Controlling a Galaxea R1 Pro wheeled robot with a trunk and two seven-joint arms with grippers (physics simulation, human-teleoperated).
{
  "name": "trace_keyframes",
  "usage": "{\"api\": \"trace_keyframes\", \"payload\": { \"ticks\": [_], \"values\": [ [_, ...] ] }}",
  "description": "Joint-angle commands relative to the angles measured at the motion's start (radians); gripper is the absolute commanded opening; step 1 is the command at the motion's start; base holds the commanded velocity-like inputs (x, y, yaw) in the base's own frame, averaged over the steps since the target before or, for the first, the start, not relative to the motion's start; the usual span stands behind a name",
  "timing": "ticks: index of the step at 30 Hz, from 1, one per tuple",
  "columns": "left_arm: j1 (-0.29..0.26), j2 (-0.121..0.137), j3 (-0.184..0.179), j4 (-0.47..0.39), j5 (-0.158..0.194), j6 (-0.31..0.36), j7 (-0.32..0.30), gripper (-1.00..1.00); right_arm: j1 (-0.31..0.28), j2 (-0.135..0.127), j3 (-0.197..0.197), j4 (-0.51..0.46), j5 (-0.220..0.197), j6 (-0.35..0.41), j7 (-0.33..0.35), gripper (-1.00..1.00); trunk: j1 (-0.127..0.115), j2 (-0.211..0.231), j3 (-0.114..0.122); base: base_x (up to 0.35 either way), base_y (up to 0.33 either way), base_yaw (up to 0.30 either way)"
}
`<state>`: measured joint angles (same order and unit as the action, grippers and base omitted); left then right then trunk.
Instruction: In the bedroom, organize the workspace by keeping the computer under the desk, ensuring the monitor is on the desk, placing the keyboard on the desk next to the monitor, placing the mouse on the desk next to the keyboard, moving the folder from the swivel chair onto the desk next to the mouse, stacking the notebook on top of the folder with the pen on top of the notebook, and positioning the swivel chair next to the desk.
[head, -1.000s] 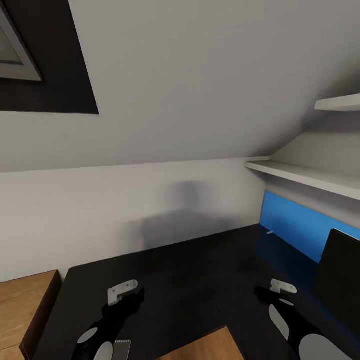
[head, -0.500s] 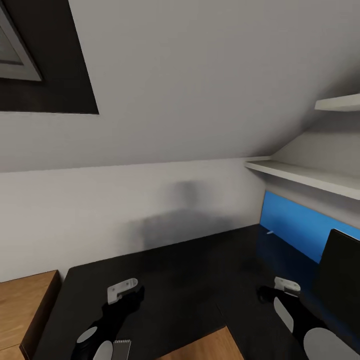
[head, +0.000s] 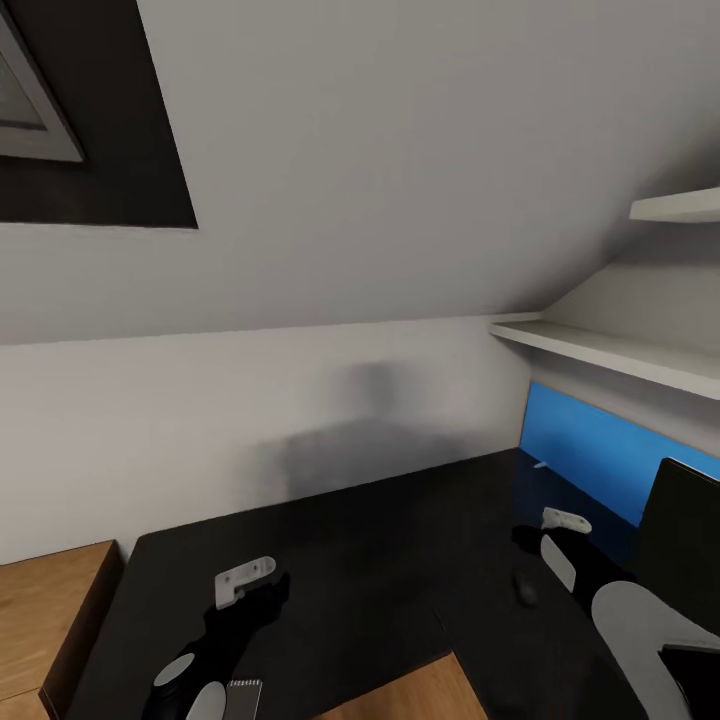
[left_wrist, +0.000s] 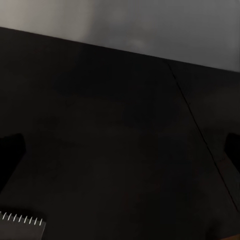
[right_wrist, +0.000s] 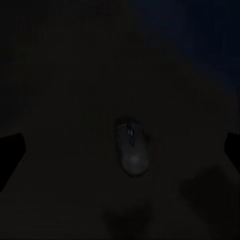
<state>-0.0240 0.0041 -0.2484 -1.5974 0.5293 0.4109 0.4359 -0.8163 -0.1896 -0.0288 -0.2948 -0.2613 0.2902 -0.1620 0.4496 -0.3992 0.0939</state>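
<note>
A small dark mouse (head: 524, 590) lies on the black desk (head: 380, 540), left of the dark monitor (head: 682, 535) that stands at the desk's right end. My right gripper (head: 537, 546) hovers open just above and behind the mouse. In the right wrist view the mouse (right_wrist: 131, 152) sits apart from both fingertips (right_wrist: 11, 152), which stand wide. My left gripper (head: 264, 592) is open and empty over the desk's left part. A grey slab with a row of white ticks (left_wrist: 22, 226), perhaps the notebook, lies on the desk under my left arm (head: 243, 696).
A blue panel (head: 600, 450) runs behind the monitor, under two white shelves (head: 610, 352). A sloped white wall rises behind the desk. A wooden cabinet top shows left of the desk, and wood floor in its inner corner (head: 400, 700).
My right gripper has lifted and drawn back toward the wall, and the mouse now shows on the desk beneath it. The left arm has not moved.
</note>
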Motion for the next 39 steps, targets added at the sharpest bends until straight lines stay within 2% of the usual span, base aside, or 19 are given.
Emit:
{"api": "trace_keyframes", "payload": {
  "ticks": [1, 11, 28, 39],
  "values": [
    [-0.001, 0.000, -0.002, -0.001, 0.009, 0.002, 0.009, 1.00, -0.001, 0.000, -0.003, -0.001, -0.005, 0.005, -0.002, 1.00, 0.000, -0.001, 0.000, 0.000, 0.000, 0.000],
    [-0.001, 0.002, -0.001, 0.003, 0.011, 0.002, 0.010, 1.00, -0.004, 0.002, -0.006, 0.004, -0.009, 0.002, 0.002, 1.00, 0.000, -0.001, 0.000, 0.006, 0.000, 0.000],
    [-0.001, 0.002, 0.000, 0.005, 0.011, 0.003, 0.011, 1.00, -0.004, 0.001, -0.006, 0.008, -0.007, 0.001, 0.001, 1.00, 0.000, -0.001, 0.000, 0.153, 0.000, 0.000],
    [-0.001, -0.001, -0.001, -0.004, 0.011, 0.003, 0.010, 1.00, -0.004, -0.001, -0.006, 0.012, -0.006, -0.002, 0.003, 1.00, 0.004, -0.008, -0.004, 0.017, 0.000, 0.000]
  ]
}}
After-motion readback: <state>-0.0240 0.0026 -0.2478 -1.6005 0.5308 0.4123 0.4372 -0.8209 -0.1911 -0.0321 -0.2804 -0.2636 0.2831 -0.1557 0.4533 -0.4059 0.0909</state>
